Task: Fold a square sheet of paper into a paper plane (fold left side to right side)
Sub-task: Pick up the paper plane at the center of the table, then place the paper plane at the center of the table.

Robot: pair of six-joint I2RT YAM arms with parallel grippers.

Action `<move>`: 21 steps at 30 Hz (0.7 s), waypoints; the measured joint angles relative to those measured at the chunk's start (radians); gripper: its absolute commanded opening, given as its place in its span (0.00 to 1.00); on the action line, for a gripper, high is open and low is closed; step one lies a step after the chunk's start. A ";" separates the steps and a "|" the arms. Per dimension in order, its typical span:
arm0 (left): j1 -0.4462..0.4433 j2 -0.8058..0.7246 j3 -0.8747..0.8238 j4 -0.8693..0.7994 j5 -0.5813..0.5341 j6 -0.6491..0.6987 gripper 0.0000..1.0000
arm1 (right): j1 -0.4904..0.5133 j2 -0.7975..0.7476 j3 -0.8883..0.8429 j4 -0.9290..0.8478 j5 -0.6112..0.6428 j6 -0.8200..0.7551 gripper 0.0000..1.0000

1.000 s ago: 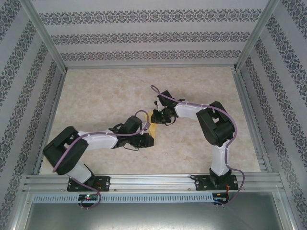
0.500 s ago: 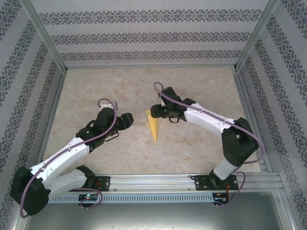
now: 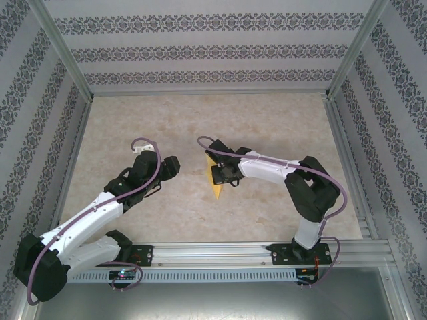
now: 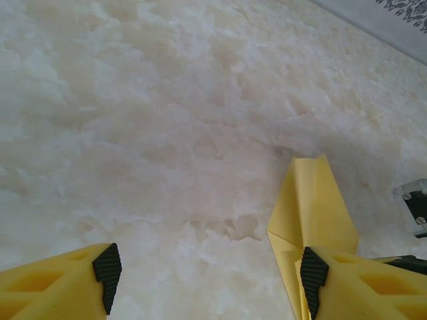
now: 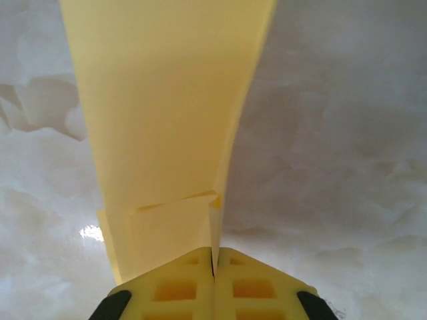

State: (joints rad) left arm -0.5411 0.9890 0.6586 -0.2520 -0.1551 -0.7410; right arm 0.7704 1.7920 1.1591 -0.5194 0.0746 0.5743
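The square sheet of paper is folded into a narrow yellow-orange dart, the paper plane (image 3: 215, 189), lying on the marbled floor at mid-table with its point toward the arms. My right gripper (image 3: 217, 171) sits over its middle. In the right wrist view its jaws (image 5: 213, 263) are shut on a raised fold of the plane (image 5: 167, 113). My left gripper (image 3: 175, 165) hangs to the left of the plane, apart from it. In the left wrist view it (image 4: 209, 273) is open over bare floor, with the plane (image 4: 313, 200) beside its right finger (image 4: 363, 283).
The beige marbled floor (image 3: 147, 120) is boxed in by patterned walls (image 3: 213, 50) and aluminium posts. A metal rail (image 3: 213, 253) carrying both arm bases runs along the near edge. The right arm's black wrist (image 4: 415, 207) shows past the plane.
Both grippers let go of the plane and drew apart, the left arm swinging far to the left. The right gripper then came back onto the plane's middle and shut on it.
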 measured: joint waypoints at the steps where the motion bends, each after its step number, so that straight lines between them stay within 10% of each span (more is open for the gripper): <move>1: 0.000 0.000 0.000 -0.001 -0.003 0.000 0.75 | 0.000 -0.008 0.000 0.000 -0.002 -0.003 0.00; 14: 0.000 -0.041 0.000 -0.034 -0.039 0.004 0.76 | -0.119 -0.257 -0.256 0.372 -0.347 0.043 0.00; 21: 0.000 -0.041 0.000 -0.034 -0.037 0.004 0.77 | -0.187 -0.160 -0.381 0.396 -0.367 0.067 0.26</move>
State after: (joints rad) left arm -0.5411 0.9478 0.6586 -0.2863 -0.1921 -0.7372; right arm 0.5835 1.6321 0.7784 -0.1230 -0.2920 0.6411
